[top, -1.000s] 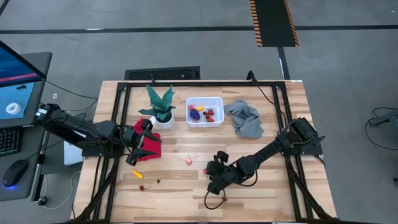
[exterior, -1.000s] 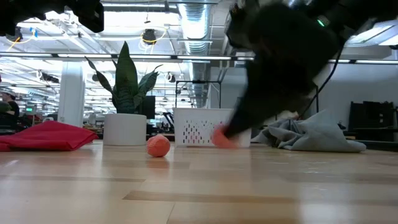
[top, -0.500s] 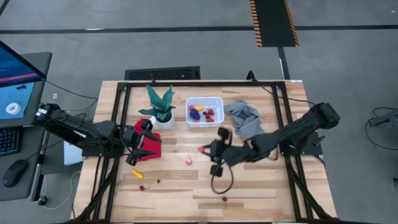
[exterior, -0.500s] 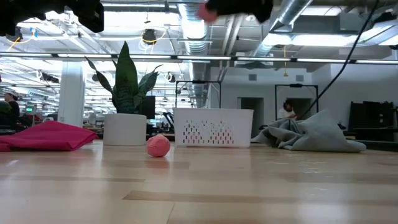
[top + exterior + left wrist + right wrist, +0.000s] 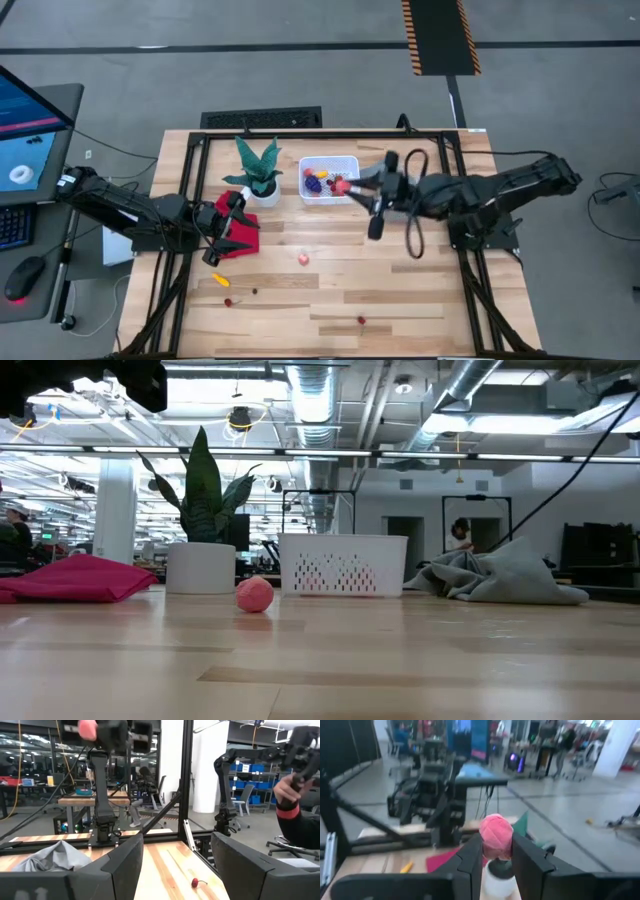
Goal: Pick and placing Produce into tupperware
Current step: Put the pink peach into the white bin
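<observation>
I'm pinching a pink ball (image 5: pixel 496 836) in my right gripper (image 5: pixel 347 186), carrying it high so it clears the tupperware (image 5: pixel 347 162) wall just ahead for the drop.

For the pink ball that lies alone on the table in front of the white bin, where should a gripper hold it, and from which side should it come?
Come straight down from above and close the fingers on the middle of the pink ball, at its widest part. It is round, so any pair of opposite sides should serve. It sits alone on bare wood of the table, apart from the white bin and the red cloth.
</observation>
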